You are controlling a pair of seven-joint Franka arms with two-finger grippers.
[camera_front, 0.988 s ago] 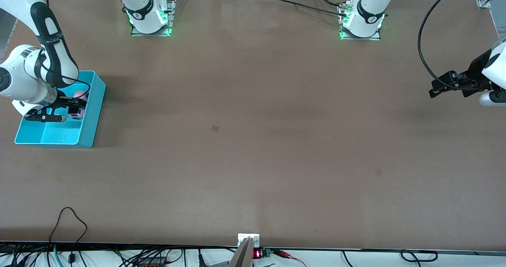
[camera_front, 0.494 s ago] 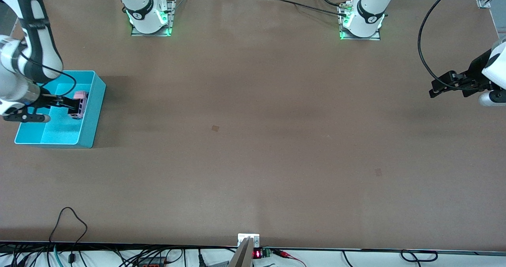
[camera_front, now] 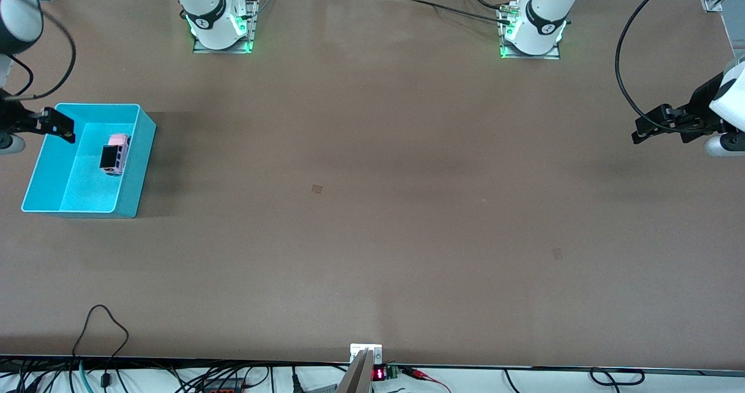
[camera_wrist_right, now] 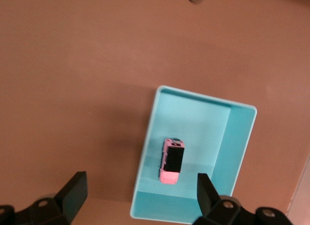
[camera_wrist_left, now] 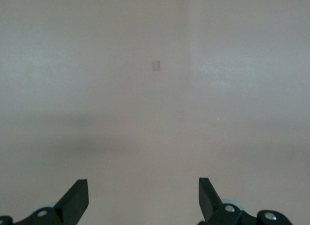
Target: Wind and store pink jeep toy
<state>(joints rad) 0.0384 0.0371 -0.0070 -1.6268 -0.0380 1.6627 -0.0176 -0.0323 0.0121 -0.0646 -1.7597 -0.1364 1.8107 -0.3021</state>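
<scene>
**Jeep sitting in the bin, both grippers spread wide**

Brown tabletop (camera_front: 372, 206) is stretching out bare, and the pink jeep toy (camera_front: 114, 153) is lying on the floor of the turquoise bin (camera_front: 139, 166) at the right arm's end. Right gripper (camera_front: 58, 126) is hanging over the bin's edge, fingers parted, gripping nothing. Left gripper (camera_front: 647, 127) is waiting above its own end, released too.

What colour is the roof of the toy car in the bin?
Black, on the pink jeep toy; the right wrist view shows it best.
</scene>
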